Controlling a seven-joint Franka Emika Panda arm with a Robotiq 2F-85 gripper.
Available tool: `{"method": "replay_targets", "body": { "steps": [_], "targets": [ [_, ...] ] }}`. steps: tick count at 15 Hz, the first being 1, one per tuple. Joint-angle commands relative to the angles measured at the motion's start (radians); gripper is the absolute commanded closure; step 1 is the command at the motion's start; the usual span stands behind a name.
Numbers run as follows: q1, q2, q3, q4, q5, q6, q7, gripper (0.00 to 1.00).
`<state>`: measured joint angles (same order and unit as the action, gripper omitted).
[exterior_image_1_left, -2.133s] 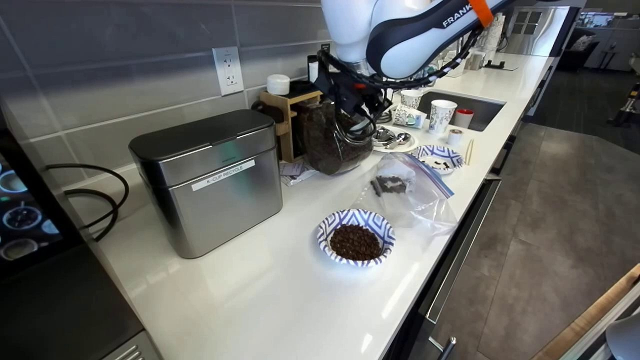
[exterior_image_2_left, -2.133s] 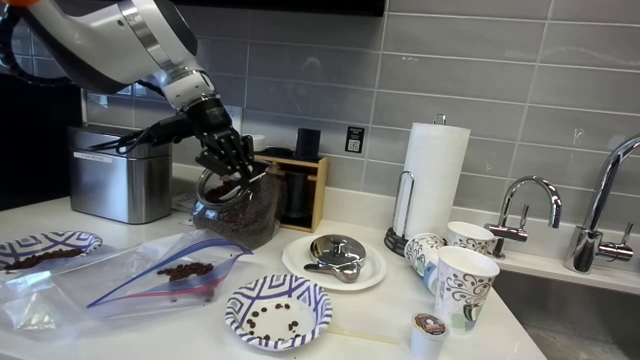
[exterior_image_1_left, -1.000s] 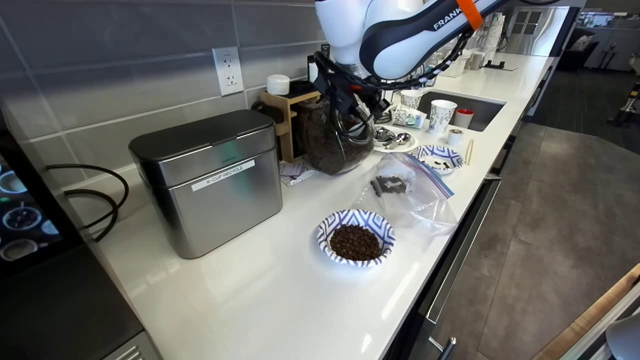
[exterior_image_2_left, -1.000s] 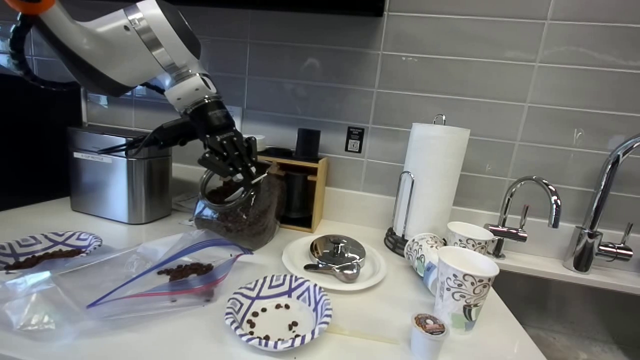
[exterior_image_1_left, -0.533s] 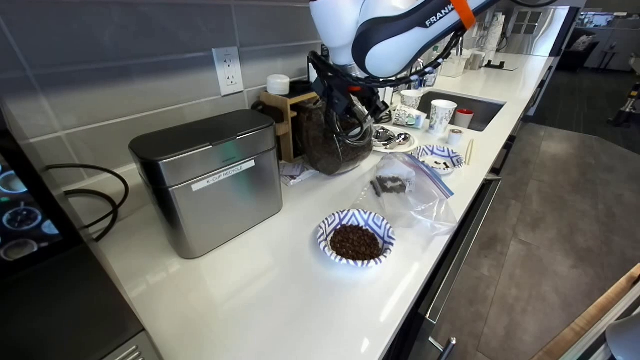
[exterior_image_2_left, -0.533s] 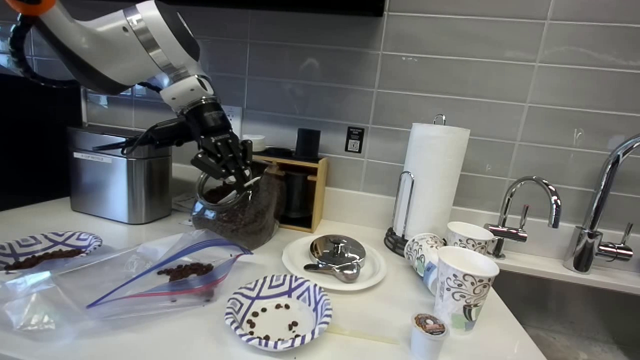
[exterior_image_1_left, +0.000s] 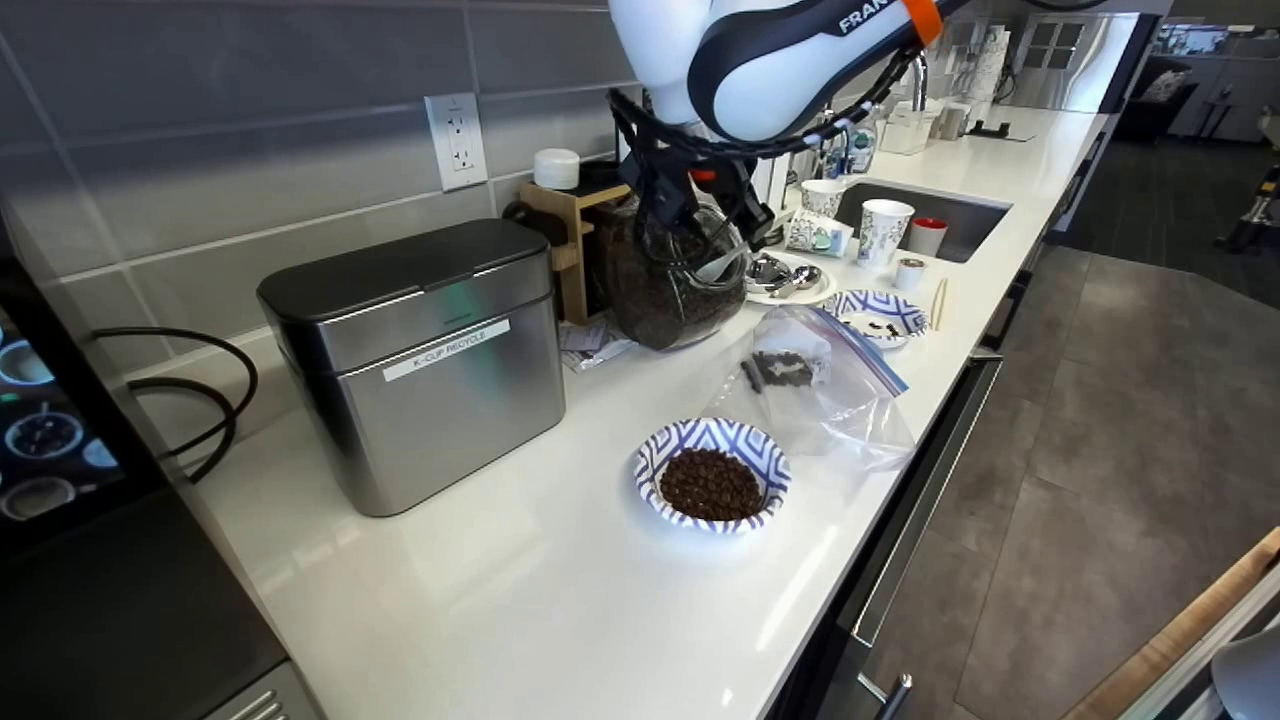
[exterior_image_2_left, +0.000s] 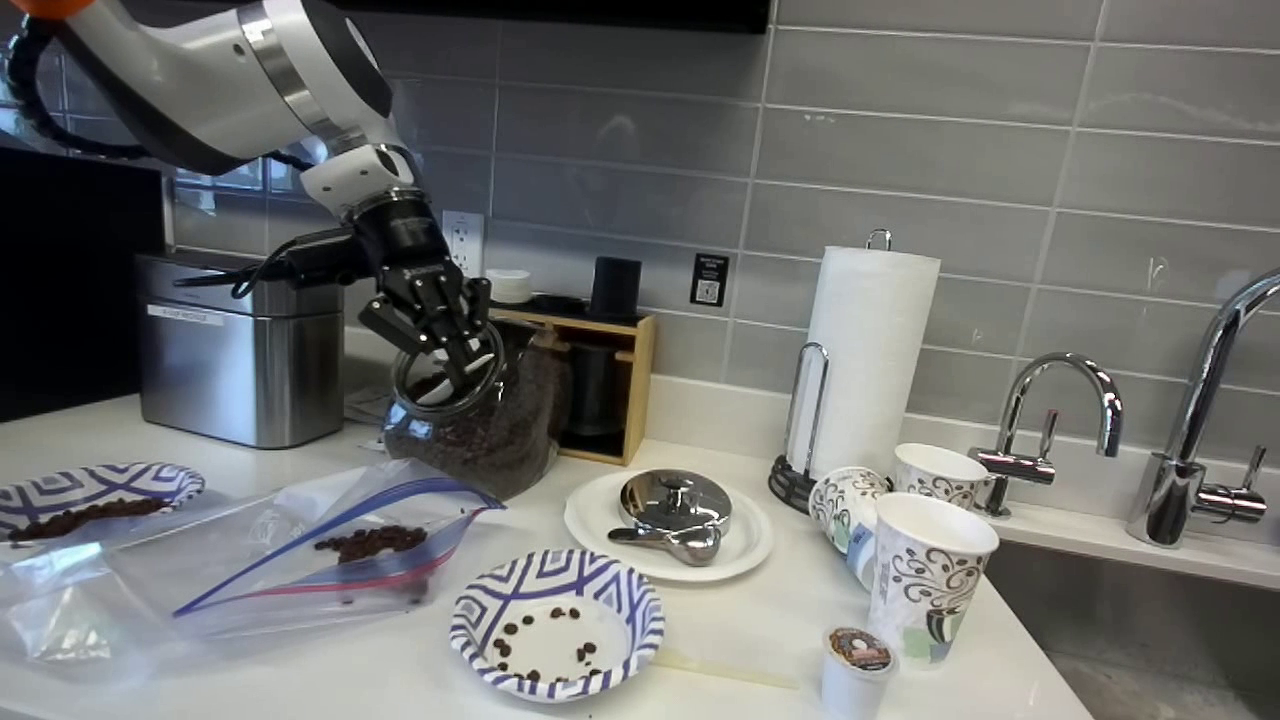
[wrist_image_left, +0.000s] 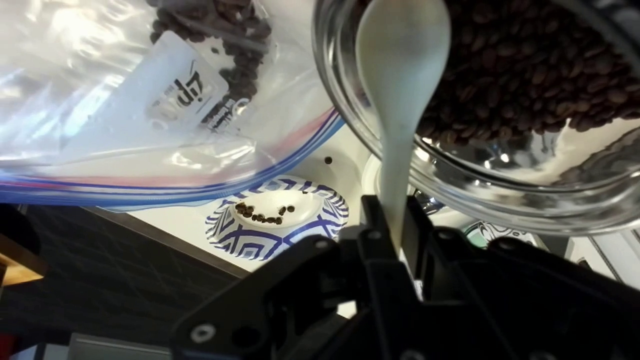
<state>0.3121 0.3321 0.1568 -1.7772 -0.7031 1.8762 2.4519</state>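
Pinching the slim handle of a cream-white plastic spoon (wrist_image_left: 402, 65), the black two-fingered gripper (wrist_image_left: 393, 212) holds it at the mouth of a large clear glass jar (exterior_image_2_left: 475, 445) of dark coffee beans (wrist_image_left: 530, 75). In the wrist view the spoon's bowl end overlaps the jar's rim and mouth; whether it touches the beans cannot be told. In an exterior view, a clear zip-top plastic bag (exterior_image_2_left: 270, 555) lies near and left of the jar, a blue-and-white patterned paper bowl (exterior_image_2_left: 553, 640) nearer, to the bag's right. A round white plate (exterior_image_2_left: 750, 535) with a polished metal lid (exterior_image_2_left: 675, 495) sits to the jar's right, and a brushed-steel bin (exterior_image_2_left: 245, 385) stands at far left.
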Motion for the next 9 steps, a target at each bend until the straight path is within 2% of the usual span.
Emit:
{"method": "replay_targets", "body": {
  "steps": [1,9],
  "targets": [
    [0.026,0.030,-0.011,0.042,0.004,-0.045,0.055,0.97],
    [0.045,0.109,-0.021,0.116,-0.005,-0.078,0.081,0.97]
  ]
}}
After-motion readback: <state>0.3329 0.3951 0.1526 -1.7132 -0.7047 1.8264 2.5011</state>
